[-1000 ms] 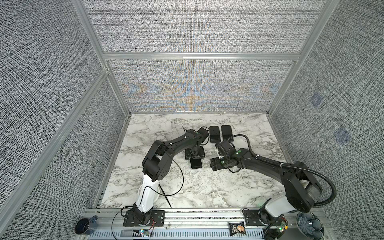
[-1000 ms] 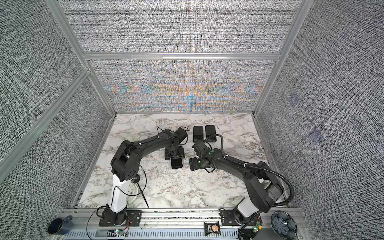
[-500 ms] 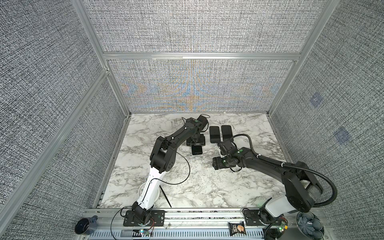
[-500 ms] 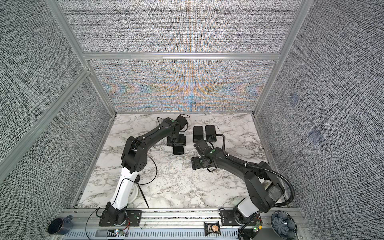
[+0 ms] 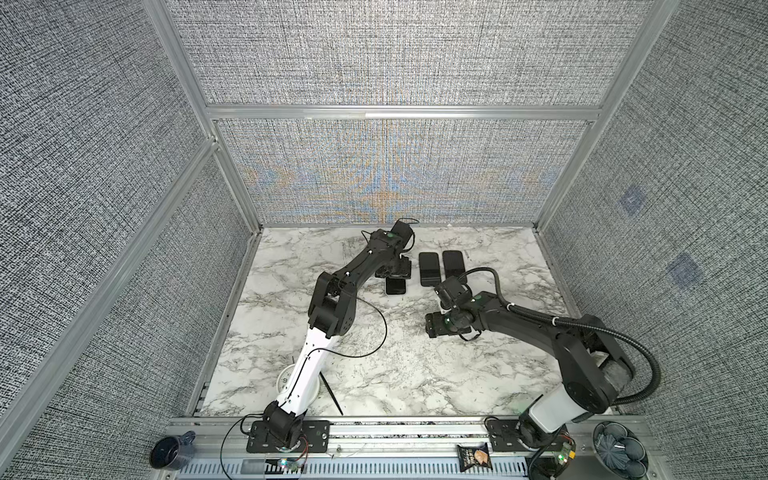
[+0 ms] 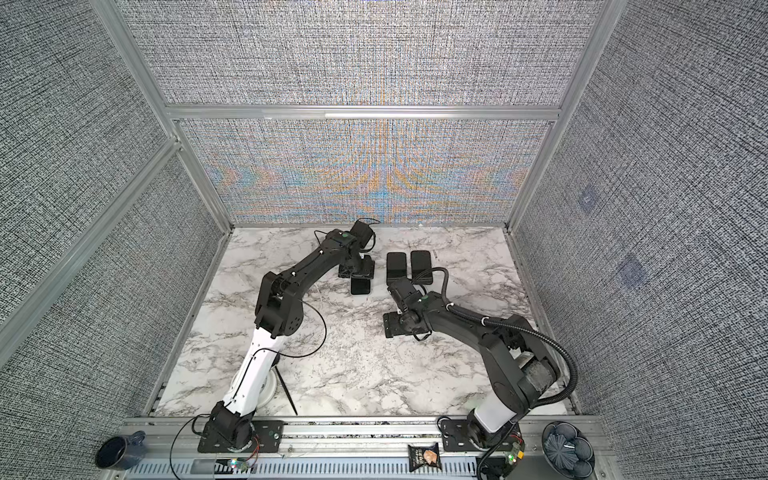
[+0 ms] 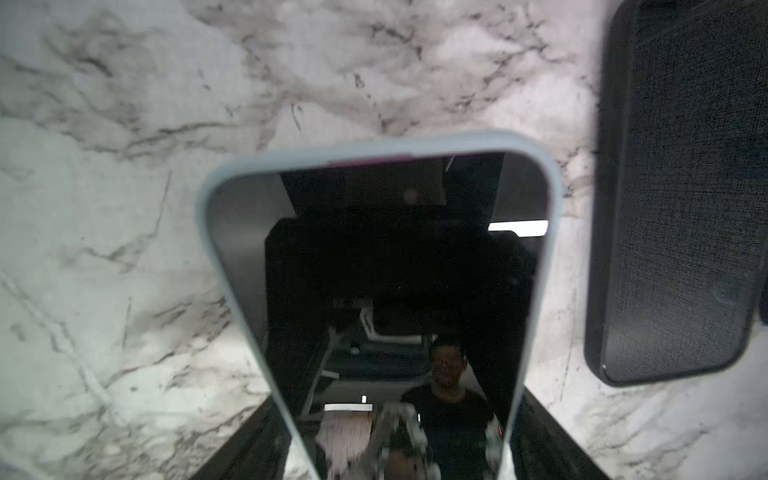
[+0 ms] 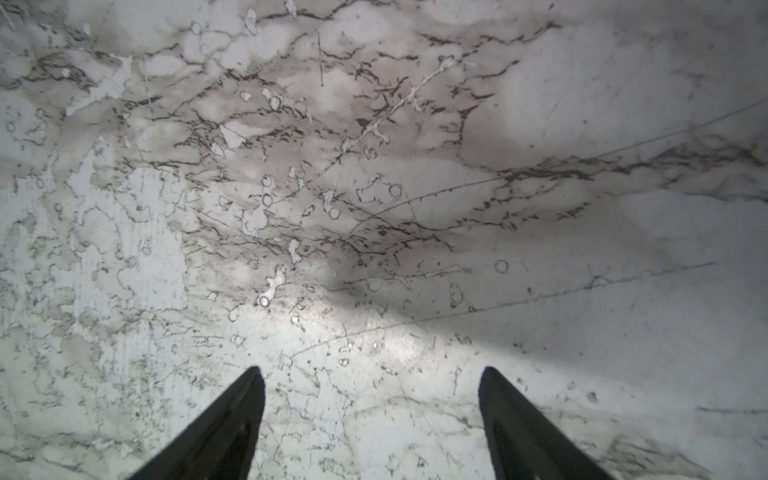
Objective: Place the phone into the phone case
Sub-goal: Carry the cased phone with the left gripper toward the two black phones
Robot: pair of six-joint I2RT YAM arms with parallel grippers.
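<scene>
Open marble table spreads toward the front, the back wall close behind the outstretched left arm, whose left gripper pinches the pale-rimmed phone by its sides just beside a black phone case, while the low-bent right gripper stands spread above bare marble.

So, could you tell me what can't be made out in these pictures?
- Phone: its near end is cut off by the left wrist view's edge; in both top views the left arm covers part of it.
- Two dark slabs: too small in both top views to tell phones from cases.
- Right wrist view: shows only table and fingers.
</scene>
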